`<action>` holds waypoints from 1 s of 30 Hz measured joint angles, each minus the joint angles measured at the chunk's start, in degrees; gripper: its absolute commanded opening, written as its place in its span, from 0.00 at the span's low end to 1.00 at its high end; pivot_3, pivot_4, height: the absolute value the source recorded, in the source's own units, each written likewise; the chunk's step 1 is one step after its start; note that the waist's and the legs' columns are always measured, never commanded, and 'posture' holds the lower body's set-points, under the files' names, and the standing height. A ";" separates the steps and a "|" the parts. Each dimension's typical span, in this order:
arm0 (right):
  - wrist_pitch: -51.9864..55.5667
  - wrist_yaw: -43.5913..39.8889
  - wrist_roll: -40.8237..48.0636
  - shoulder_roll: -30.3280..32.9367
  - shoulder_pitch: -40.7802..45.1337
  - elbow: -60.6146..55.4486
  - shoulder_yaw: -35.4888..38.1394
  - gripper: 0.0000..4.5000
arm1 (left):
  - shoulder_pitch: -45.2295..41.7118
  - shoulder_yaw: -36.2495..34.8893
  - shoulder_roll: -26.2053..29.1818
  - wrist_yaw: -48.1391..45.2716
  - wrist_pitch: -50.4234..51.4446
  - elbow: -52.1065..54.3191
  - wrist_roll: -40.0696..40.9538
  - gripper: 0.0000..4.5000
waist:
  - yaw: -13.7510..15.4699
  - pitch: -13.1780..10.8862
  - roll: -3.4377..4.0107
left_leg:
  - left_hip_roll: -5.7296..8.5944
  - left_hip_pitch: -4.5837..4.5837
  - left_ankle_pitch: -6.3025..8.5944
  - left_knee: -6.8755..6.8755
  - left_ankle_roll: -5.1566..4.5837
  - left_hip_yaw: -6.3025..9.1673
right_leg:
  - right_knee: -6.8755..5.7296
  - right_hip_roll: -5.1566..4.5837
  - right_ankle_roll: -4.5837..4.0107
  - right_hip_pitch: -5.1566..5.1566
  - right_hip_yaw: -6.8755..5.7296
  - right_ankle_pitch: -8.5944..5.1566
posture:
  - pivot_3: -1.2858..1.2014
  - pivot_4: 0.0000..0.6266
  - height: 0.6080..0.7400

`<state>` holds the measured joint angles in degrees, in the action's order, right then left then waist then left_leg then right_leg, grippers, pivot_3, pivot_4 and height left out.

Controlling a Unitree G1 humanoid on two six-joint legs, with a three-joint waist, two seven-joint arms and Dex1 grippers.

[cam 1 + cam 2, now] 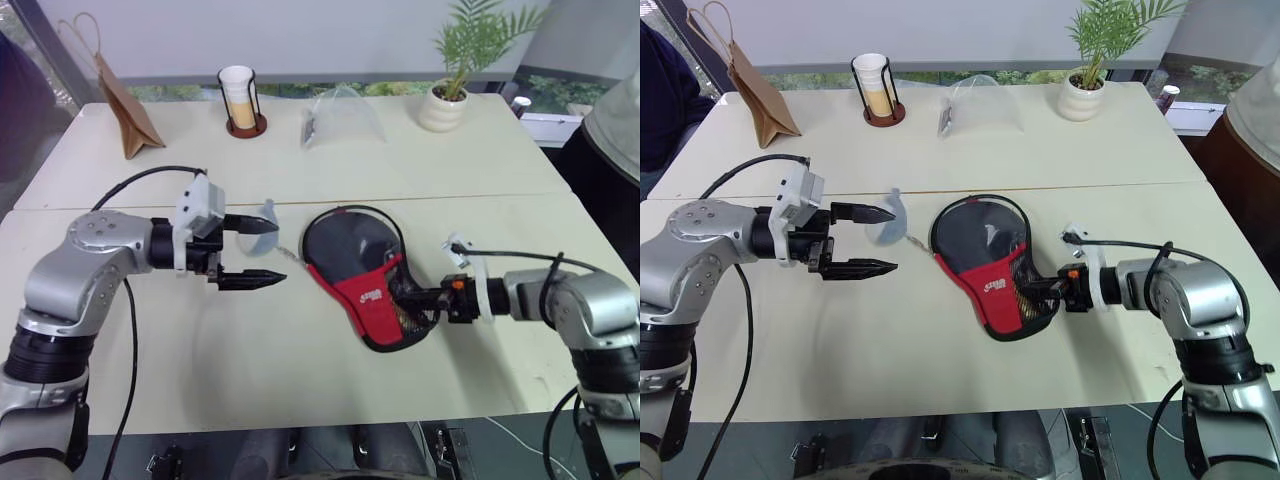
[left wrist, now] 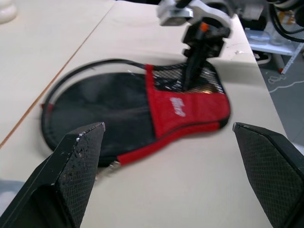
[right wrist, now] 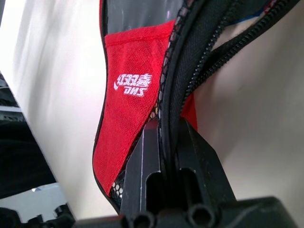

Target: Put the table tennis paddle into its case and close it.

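The case (image 1: 365, 295) lies in the middle of the table, a black pouch with a red logo panel (image 3: 128, 95) and a mesh pocket. Its zip rim stands open around the round end. Inside that rim shows a glossy black round face (image 1: 350, 240), the paddle's blade as far as I can tell; the handle is hidden under the red panel. My right gripper (image 1: 410, 297) is shut on the case's zip edge at the narrow end, the fabric pinched between its fingers (image 3: 190, 142). To the left of the case hovers my left gripper (image 1: 280, 252), open and holding nothing, pointing at the case (image 2: 180, 109).
A pale grey charm (image 1: 265, 215) lies beside the left gripper on a thin chain. Along the table's far side stand a brown paper bag (image 1: 125, 110), a cup in a wire holder (image 1: 238, 100), a clear plastic bag (image 1: 340, 118) and a potted plant (image 1: 445, 100). A person (image 1: 615, 120) is at the left.
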<state>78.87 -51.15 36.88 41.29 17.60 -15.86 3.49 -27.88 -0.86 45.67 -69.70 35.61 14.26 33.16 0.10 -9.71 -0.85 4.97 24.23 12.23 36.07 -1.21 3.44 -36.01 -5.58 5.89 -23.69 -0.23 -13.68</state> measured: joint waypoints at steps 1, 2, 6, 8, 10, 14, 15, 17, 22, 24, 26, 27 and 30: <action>1.94 1.33 0.81 -0.97 -1.23 -1.97 1.36 0.01 | -0.02 0.06 -0.15 0.04 -0.03 0.01 0.00 1.00 | 0.02 0.04 -0.05 | -0.01 0.00 0.00 -0.01 0.00 0.00 | 0.00 0.00 -0.01 0.00 0.00 0.00 | 0.52 0.24 0.95; 3.39 2.38 1.58 -1.93 -2.29 -3.35 2.43 0.01 | 0.00 0.08 -0.17 0.06 -0.03 0.02 0.00 1.00 | 0.07 0.07 -0.11 | -0.02 0.00 0.00 0.00 0.00 0.00 | 0.00 0.00 -0.01 0.00 0.00 0.00 | 0.52 0.24 0.95; 7.62 6.12 4.06 -4.33 -6.08 -9.03 5.82 0.01 | -0.01 0.13 -0.19 0.13 -0.04 0.08 0.01 1.00 | 0.35 0.16 -0.17 | -0.02 -0.02 0.01 -0.02 0.00 0.00 | 0.01 0.00 -0.03 0.01 0.00 -0.02 | 0.52 0.24 0.95; 8.38 7.76 5.69 -5.29 -8.01 -10.96 7.21 0.01 | -0.01 0.13 -0.19 0.12 -0.04 0.10 0.01 1.00 | 0.52 0.18 -0.20 | -0.02 -0.02 0.02 -0.02 -0.01 0.00 | 0.02 0.00 -0.03 0.02 -0.01 -0.03 | 0.52 0.24 0.95; 8.80 9.57 7.63 -6.08 -9.56 -12.19 8.26 0.01 | 0.00 0.16 -0.19 0.11 -0.04 0.11 0.01 1.00 | 0.53 0.18 -0.20 | -0.02 -0.02 0.02 -0.02 -0.01 0.00 | 0.04 0.00 -0.04 0.03 -0.01 -0.03 | 0.52 0.24 0.95; 9.07 13.46 11.60 -7.02 -11.68 -13.88 9.44 0.01 | 0.00 0.17 -0.19 0.06 -0.03 0.14 0.01 1.00 | 0.51 0.18 -0.20 | -0.05 -0.02 0.02 -0.04 -0.02 0.00 | 0.04 0.01 -0.05 0.02 -0.01 -0.04 | 0.52 0.24 0.95; 9.07 14.80 12.67 -7.67 -12.67 -14.67 10.14 0.01 | 0.00 0.18 -0.19 0.02 -0.03 0.15 0.01 1.00 | 0.54 0.19 -0.21 | -0.06 -0.02 0.02 -0.06 -0.02 0.00 | 0.05 0.01 -0.05 0.02 -0.02 -0.04 | 0.52 0.24 0.95; 9.06 17.81 15.16 -8.99 -14.64 -16.49 11.06 0.01 | 0.00 0.20 -0.18 -0.03 -0.02 0.19 0.02 1.00 | 0.47 0.19 -0.21 | -0.09 -0.02 0.02 -0.07 -0.02 0.00 | 0.06 0.03 -0.07 0.02 -0.02 -0.05 | 0.52 0.24 0.95; 9.06 23.24 19.70 -11.42 -17.96 -18.44 12.58 0.01 | 0.03 0.21 -0.18 -0.05 0.04 0.56 0.03 1.00 | 0.43 0.24 -0.30 | -0.15 -0.06 0.03 -0.11 -0.03 0.00 | 0.07 0.07 -0.12 0.03 -0.03 -0.08 | 0.52 0.24 0.95; 9.06 24.62 20.98 -11.64 -18.38 -18.70 12.65 0.01 | 0.03 0.25 -0.17 -0.05 0.06 0.61 0.04 1.00 | 0.39 0.25 -0.29 | -0.16 -0.07 0.03 -0.11 -0.02 -0.01 | 0.07 0.07 -0.16 0.04 -0.03 -0.10 | 0.52 0.24 0.95; 9.06 25.87 22.16 -12.17 -19.11 -18.76 13.07 0.01 | 0.03 0.34 -0.18 -0.06 0.08 0.61 0.04 1.00 | 0.41 0.26 -0.31 | -0.18 -0.08 0.03 -0.11 -0.02 -0.01 | 0.08 0.08 -0.21 0.05 -0.04 -0.13 | 0.52 0.24 0.95; 9.06 26.30 22.60 -12.43 -19.32 -18.71 13.23 0.01 | 0.02 0.45 -0.17 -0.06 0.08 0.61 0.04 1.00 | 0.40 0.25 -0.31 | -0.18 -0.09 0.03 -0.11 -0.02 -0.01 | 0.08 0.08 -0.22 0.05 -0.04 -0.14 | 0.52 0.24 0.95; 9.06 27.18 23.06 -12.79 -19.66 -18.13 13.38 0.20 | -0.05 1.24 -0.19 -0.08 0.08 0.57 0.03 1.00 | 0.35 0.25 -0.30 | -0.22 -0.09 0.03 -0.13 -0.02 0.00 | 0.16 0.11 -0.23 0.08 -0.05 -0.14 | 0.52 0.24 0.95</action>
<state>87.94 -23.97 59.94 28.50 -2.06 -33.99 16.88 -27.93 0.38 45.49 -69.78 35.68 14.84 33.20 0.45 -9.45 -1.15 4.76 24.14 12.26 35.94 -1.23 3.44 -35.85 -5.46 5.66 -23.62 -0.28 -13.83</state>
